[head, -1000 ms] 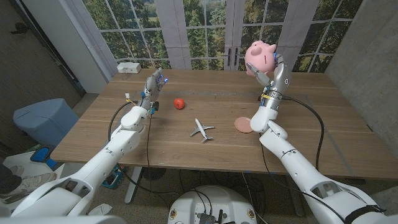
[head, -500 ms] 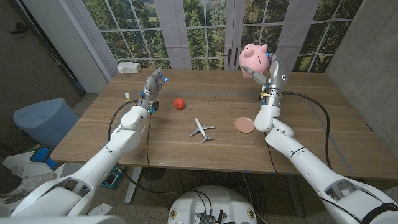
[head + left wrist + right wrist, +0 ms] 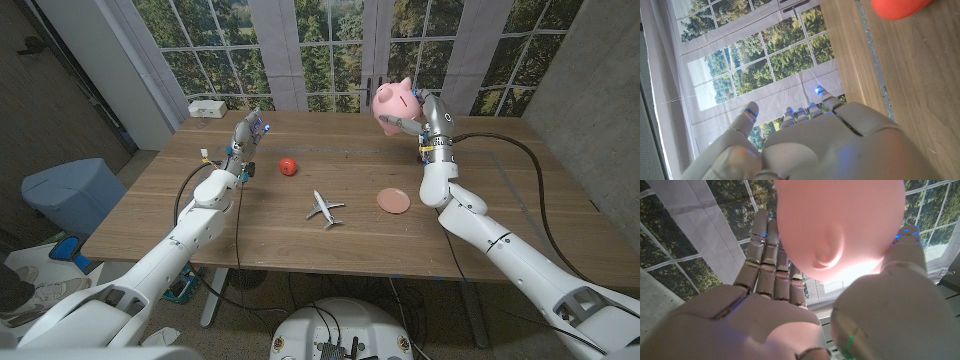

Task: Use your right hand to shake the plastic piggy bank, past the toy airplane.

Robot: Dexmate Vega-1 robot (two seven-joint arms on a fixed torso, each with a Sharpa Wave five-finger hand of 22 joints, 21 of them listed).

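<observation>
- Left hand (image 3: 246,133): held level over the table's left part, near the far edge. Fingers apart, nothing in it. The left wrist view shows the palm side of the hand (image 3: 805,145) with fingertips (image 3: 751,109) spread against the window.
- White box (image 3: 208,108): sits at the far left corner of the wooden table (image 3: 500,235).
- Red ball (image 3: 288,165): on the table just right of the left hand, not touching it. Also shows as an orange-red blob (image 3: 897,7) in the left wrist view.
- Toy airplane (image 3: 323,208): white, lying on the table about mid-width, closer to the near edge than the ball is.
- Pink disc (image 3: 393,200): flat on the table, right of the airplane, well apart from it.
- Plastic piggy bank (image 3: 397,103): pink, held up in the air over the far edge of the table, right of centre, tilted. It is well above the surface and farther back than the airplane.
- Right hand (image 3: 425,115): grasping the piggy bank from its right side. In the right wrist view the fingers (image 3: 768,255) lie along one flank of the pink body (image 3: 840,225) and the thumb (image 3: 907,250) presses the opposite flank.
</observation>
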